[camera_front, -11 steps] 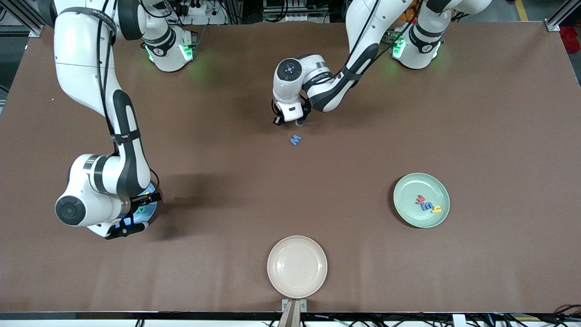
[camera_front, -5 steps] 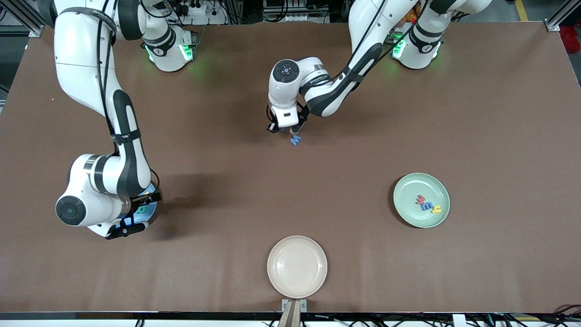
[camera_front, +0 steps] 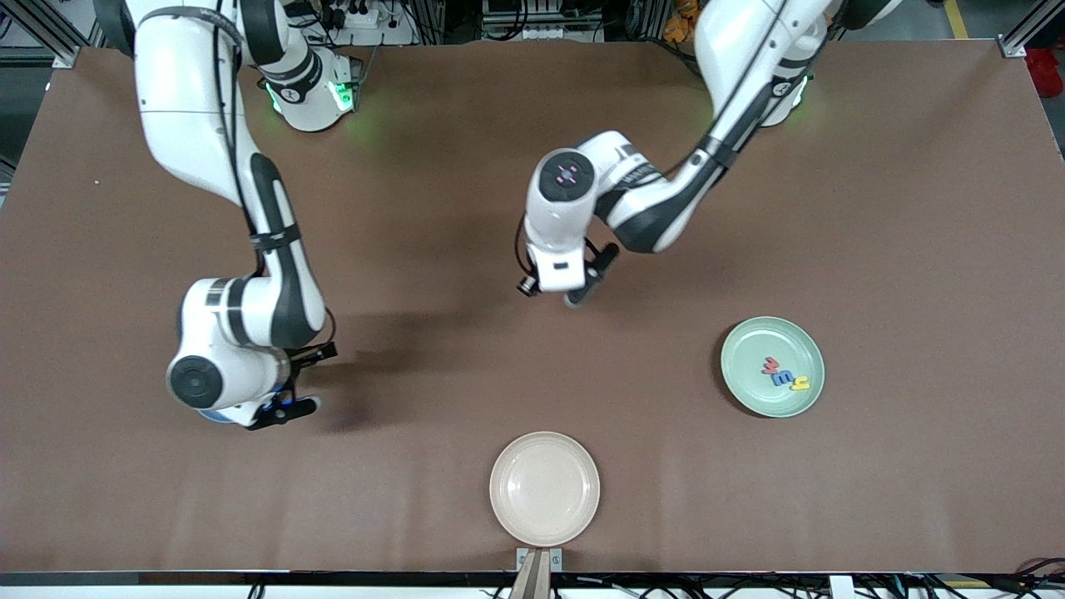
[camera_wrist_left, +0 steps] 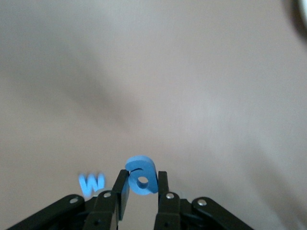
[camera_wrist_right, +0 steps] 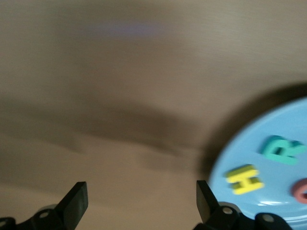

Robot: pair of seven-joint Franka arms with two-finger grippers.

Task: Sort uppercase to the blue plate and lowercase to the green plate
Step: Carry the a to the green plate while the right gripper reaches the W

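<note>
Left wrist view, left gripper (camera_wrist_left: 142, 184) pinching blue a (camera_wrist_left: 141, 174), right gripper (camera_wrist_right: 141, 199) spread wide.

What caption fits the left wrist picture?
Left gripper shut on the blue a; the blue M lies below.

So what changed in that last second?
The left gripper, shut on the blue a, carried it past the blue M toward the green plate. The right gripper, open, slid off the blue plate toward the table's middle. Nothing was grabbed or released; plates and sorted letters stayed put.
</note>
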